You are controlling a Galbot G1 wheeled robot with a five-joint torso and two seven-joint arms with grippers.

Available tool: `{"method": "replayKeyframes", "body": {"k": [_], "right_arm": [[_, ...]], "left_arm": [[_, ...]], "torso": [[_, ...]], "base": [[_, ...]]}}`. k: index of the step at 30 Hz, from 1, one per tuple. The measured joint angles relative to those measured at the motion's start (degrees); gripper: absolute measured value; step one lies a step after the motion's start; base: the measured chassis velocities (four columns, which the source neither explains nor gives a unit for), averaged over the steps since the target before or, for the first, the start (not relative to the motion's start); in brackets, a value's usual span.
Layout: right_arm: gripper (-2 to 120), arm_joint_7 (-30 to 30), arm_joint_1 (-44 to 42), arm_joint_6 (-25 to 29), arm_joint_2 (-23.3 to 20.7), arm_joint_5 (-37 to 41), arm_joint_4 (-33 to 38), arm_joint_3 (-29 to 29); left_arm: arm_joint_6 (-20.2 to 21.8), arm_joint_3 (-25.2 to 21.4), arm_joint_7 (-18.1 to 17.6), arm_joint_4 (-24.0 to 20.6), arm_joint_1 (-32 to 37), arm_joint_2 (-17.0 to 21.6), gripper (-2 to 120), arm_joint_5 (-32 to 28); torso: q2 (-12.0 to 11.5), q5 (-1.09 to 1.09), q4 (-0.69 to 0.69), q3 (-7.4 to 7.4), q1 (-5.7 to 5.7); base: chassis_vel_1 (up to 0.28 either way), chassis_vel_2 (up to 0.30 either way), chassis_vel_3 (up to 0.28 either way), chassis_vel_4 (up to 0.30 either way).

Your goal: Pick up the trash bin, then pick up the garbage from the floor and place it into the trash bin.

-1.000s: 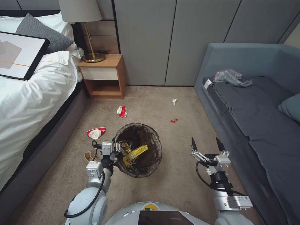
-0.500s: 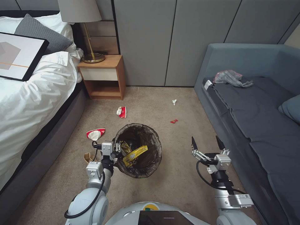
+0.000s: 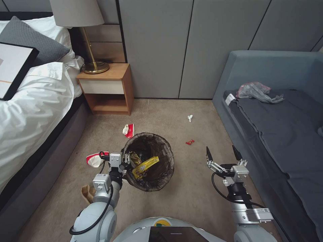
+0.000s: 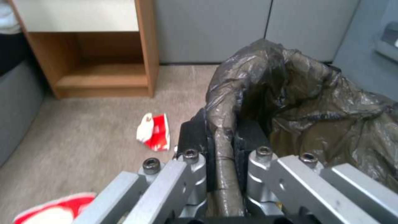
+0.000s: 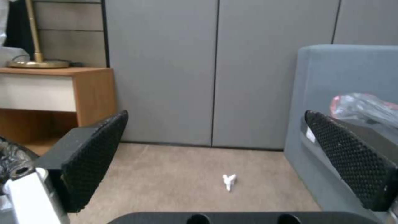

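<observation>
Left gripper (image 3: pixel 125 160) clamping trash bin (image 3: pixel 160 174) rim, right gripper (image 3: pixel 222 153) wide above carpet (image 3: pixel 188 198)

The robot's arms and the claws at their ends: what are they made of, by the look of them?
Both arms are rounded shells of pale silver-grey with black joints, and a looping black cable runs along each. Each wrist carries a small silver box with a white printed label. The left gripper and right gripper have bare metal linkages with visible bolts, ending in black fingers; the right fingers have dimpled, textured pads.

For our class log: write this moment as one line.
left hand: gripping bin rim | right hand: open, empty | wrappers: in bin
</observation>
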Motion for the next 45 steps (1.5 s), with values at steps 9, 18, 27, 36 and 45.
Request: {"method": "replayKeyframes", "body": {"k": [9, 18, 27, 36, 45], "right_arm": [[100, -0.4, 0.1, 0.1, -0.1, 0.0, -0.2, -0.1], [100, -1.9, 1.9, 5.1, 0.0, -2.8, -1.6, 0.2], [100, -2.6, 2.6, 6.7, 0.1, -4.1, -2.1, 0.5], [100, -2.6, 2.6, 6.7, 0.1, -4.3, -2.1, 0.6], [100, -2.6, 2.5, 6.7, 0.1, -4.3, -2.1, 0.6]], "left_arm": [[-0.1, 0.0, 0.0, 0.0, 0.0, 0.0, 7, 0.0], [-0.1, 0.0, 0.0, 0.0, 0.0, -0.1, 7, 0.1], [-0.1, 0.0, 0.0, 0.1, 0.0, -0.1, 7, 0.1], [-0.1, 0.1, 0.0, 0.1, 0.1, -0.1, 7, 0.1], [-0.1, 0.1, 0.0, 0.1, 0.1, -0.1, 7, 0.1]], "torso": [[0.0, -0.01, 0.0, 0.01, 0.01], [0.0, 0.02, 0.02, 0.01, 0.01], [0.0, 0.01, 0.01, 0.01, 0.01], [0.0, 0.01, 0.0, -0.02, 0.0], [0.0, 0.01, 0.01, -0.01, 0.0]], "base": [[-0.305, 0.299, 0.29, -0.291], [-0.258, 0.236, 0.244, -0.252], [-0.038, 0.043, 0.035, -0.032], [0.0, 0.0, 0.0, 0.0], [0.0, 0.0, 0.0, 0.0]]}}
